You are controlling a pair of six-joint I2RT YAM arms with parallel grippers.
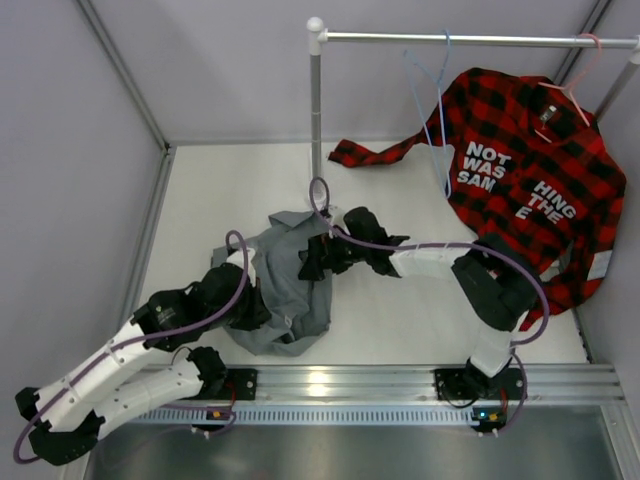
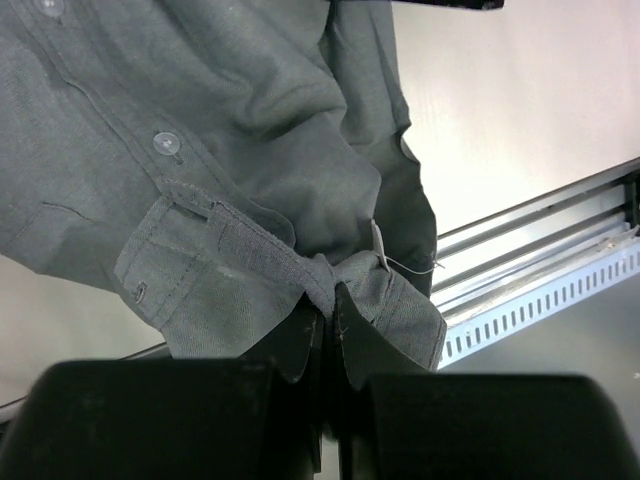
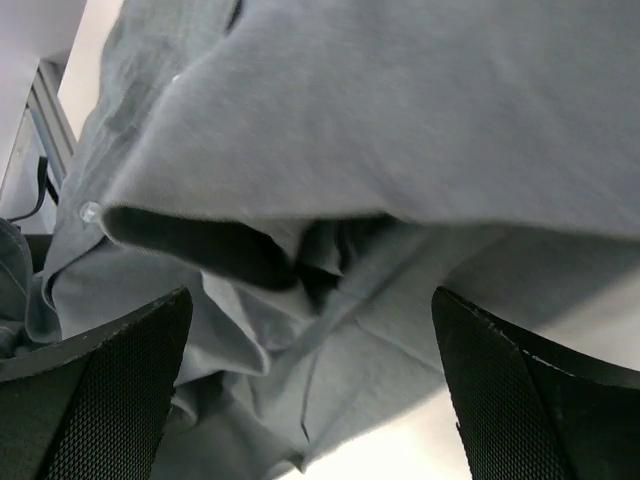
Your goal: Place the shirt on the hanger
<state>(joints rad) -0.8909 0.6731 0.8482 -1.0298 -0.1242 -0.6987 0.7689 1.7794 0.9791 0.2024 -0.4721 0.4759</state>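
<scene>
Closest to me, the left tool (image 2: pixel 330 312) is clamped shut on a thin fold of the soft, grey-green shirt (image 1: pixel 290 290), long-sleeved and buttoned, right by a cuff (image 2: pixel 170 265). The garment sits bunched over the white bench (image 1: pixel 400 330) between the two arms. A pinch that small on slack cloth could slip out when the arm lifts, I'd say. Just beyond, the right tool (image 3: pixel 310 300) stands spread wide, its black fingers (image 3: pixel 120 390) either side of a dark fold, gripping nothing. Closing there, it may catch several layers, or a sleeve rather than a shoulder, and the shirt would come up twisted. Farthest off, the thin light-blue wire hanger (image 1: pixel 440 110) dangles by its hook from the metal rail (image 1: pixel 480 40), well apart from the shirt. Hanging free, it could swing away or be knocked off at a nudge. A red-and-black plaid shirt (image 1: pixel 530 190) on a pink hanger (image 1: pixel 572 95) crowds it.

Only the overhead view shows hanger and rail, and the gap to them. The left wrist view alone shows the pinch, a clear button (image 2: pixel 167 143) and a small tag (image 2: pixel 380 250) on a thread. The right wrist view alone shows the cloth between the open fingers.
</scene>
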